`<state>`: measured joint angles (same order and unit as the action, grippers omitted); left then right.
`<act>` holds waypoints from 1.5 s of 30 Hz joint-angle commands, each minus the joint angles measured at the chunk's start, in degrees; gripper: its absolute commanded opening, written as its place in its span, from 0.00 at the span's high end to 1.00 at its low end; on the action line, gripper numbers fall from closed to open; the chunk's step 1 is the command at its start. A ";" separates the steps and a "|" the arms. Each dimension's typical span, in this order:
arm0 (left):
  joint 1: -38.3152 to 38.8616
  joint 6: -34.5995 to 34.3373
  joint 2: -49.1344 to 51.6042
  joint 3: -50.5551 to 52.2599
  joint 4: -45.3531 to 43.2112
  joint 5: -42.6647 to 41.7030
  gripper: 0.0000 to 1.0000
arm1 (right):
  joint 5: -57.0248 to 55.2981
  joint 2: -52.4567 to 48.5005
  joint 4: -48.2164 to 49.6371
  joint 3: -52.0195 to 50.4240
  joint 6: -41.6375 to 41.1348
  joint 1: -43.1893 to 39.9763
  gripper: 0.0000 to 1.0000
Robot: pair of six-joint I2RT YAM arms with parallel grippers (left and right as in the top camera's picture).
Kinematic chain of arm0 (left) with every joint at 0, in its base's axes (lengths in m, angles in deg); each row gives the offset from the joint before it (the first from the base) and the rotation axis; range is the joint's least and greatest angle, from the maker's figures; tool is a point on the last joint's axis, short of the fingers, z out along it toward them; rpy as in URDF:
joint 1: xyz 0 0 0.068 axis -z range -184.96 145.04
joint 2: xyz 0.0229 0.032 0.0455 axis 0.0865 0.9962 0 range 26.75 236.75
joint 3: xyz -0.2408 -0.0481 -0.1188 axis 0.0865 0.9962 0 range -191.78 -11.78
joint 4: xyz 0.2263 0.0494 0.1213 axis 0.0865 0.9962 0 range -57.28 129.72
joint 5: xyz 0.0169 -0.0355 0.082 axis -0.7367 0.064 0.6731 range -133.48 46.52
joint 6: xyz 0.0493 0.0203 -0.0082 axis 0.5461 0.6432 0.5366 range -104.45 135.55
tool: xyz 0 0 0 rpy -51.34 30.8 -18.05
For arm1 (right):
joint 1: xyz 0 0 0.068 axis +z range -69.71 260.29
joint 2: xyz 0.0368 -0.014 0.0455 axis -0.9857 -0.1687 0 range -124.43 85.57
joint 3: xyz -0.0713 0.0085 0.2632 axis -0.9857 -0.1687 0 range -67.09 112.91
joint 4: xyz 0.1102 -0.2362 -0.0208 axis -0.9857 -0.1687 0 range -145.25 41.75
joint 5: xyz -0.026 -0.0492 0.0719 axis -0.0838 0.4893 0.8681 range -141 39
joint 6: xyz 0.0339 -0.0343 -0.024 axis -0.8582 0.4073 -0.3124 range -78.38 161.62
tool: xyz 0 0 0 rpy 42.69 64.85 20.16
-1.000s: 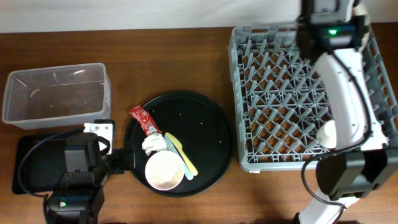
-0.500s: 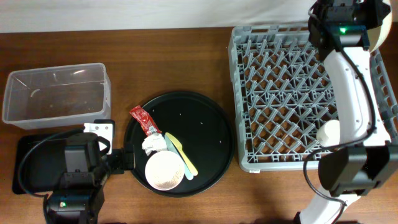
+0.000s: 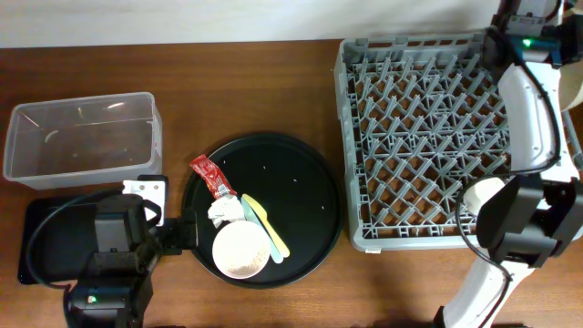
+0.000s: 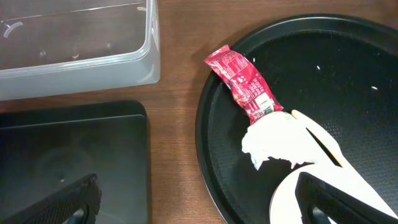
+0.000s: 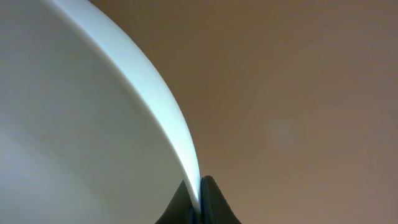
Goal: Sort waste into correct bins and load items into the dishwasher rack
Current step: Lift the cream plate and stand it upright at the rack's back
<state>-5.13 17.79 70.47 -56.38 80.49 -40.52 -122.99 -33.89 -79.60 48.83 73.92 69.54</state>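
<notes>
In the last second my right arm has swung from above the rack [image 3: 346,146] out to its far right corner. The right pincer [image 5: 199,200] stays clamped tight on the rim of the cream plate [image 5: 81,124], so I'd call the plate not yet loaded. My left pincer [image 4: 202,202] hasn't budged. It is spread wide and empty beside the sauce packet [image 4: 241,86] and tissue [image 4: 273,140].
</notes>
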 commanded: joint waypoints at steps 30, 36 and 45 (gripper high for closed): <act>0.11 0.87 -0.17 -0.72 -0.09 -0.63 0.01 | 1.07 -6.51 -0.17 -0.26 -4.31 5.70 0.94; 0.11 0.87 -0.17 -0.72 -0.09 -0.63 0.01 | 2.43 -6.51 -2.40 -0.26 -4.31 7.19 0.85; 0.11 0.87 -0.17 -0.72 -0.09 -0.63 0.01 | 2.25 -6.47 -2.73 -0.20 -4.28 9.94 0.54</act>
<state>-5.13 17.79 70.47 -56.38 80.49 -40.52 -119.93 -39.77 -82.47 48.83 70.29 78.24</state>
